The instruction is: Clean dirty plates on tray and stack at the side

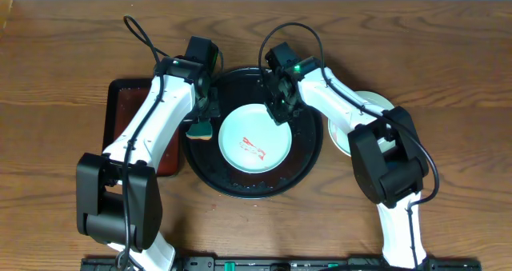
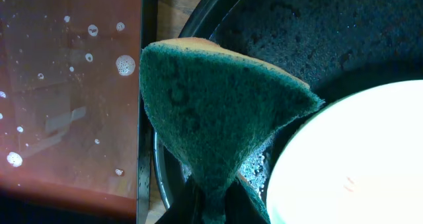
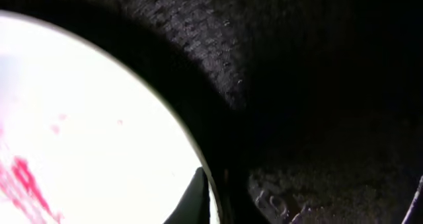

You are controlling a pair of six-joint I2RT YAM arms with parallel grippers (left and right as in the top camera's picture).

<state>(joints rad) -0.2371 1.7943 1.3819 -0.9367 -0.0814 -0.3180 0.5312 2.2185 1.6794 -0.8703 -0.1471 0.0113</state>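
One pale mint plate (image 1: 254,143) with a red smear lies in the middle of the round black tray (image 1: 300,175). My right gripper (image 1: 279,111) is at the plate's far right rim and is shut on that rim. In the right wrist view one dark finger (image 3: 197,197) lies over the edge of the bright plate (image 3: 79,118), with the wet tray (image 3: 297,85) beyond. My left gripper (image 1: 204,119) hangs over the tray's left rim, shut on a green and yellow sponge (image 1: 200,130). Up close, the sponge (image 2: 211,112) folds out above the gripper (image 2: 215,207), just left of the plate (image 2: 357,164).
A rectangular dark reddish tray (image 1: 128,111) with soapy water sits left of the black tray, partly under my left arm. Pale plates (image 1: 340,135) lie on the table right of the black tray, partly hidden by my right arm.
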